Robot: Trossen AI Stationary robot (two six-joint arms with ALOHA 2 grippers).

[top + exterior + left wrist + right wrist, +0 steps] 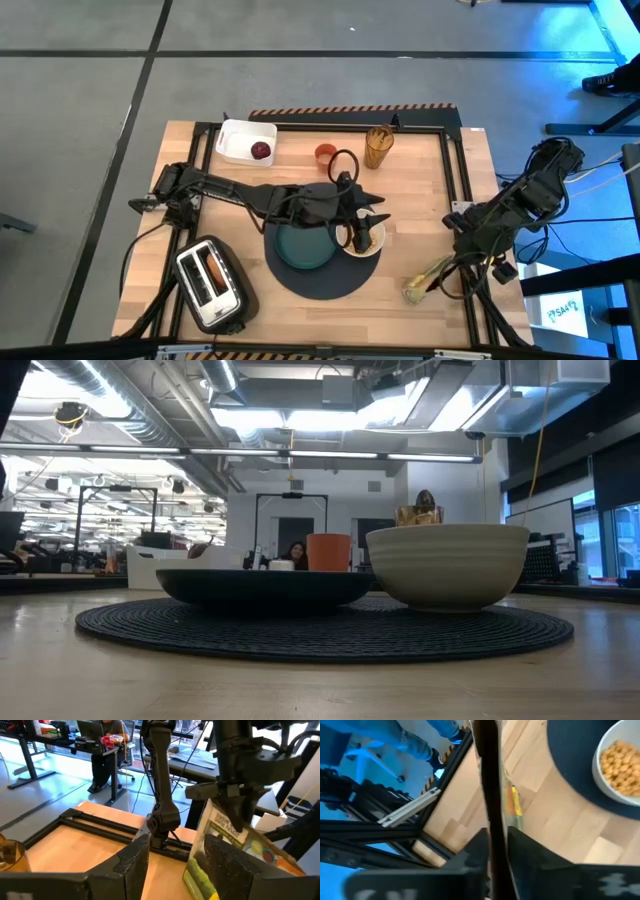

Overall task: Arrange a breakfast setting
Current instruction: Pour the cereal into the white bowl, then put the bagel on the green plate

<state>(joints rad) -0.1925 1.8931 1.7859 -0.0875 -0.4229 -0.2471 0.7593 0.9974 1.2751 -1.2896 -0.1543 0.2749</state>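
The round dark-grey mat (320, 275) lies at the table's near middle. On it rest the teal plate (303, 246) and, to the plate's right, the white bowl (370, 242), which holds cereal (620, 762). The low view shows the mat (320, 628), plate (265, 586) and bowl (447, 565). The small orange cup (324, 153) stands at the back. The dark red fruit (261, 150) lies in a white tray (240, 135). My left gripper (368, 225) hovers open and empty over the bowl. My right gripper (450, 268) is shut on a cereal box (424, 283) at the mat's right. I see no spoon or bagel clearly. My right gripper pinches the cereal box by its upper end (231, 816) between its two fingers, which come at it from above and point down. The box hangs tilted below the fingers. In the right wrist view it shows edge-on (489, 785). Its lower end is out of sight.
A silver toaster (210, 285) stands at the near left, with a brown piece in one slot. An amber cup (378, 147) stands at the back beside the orange cup. A black frame (455, 160) runs along the table's edges. A person sits at a desk (107, 740) beyond the table.
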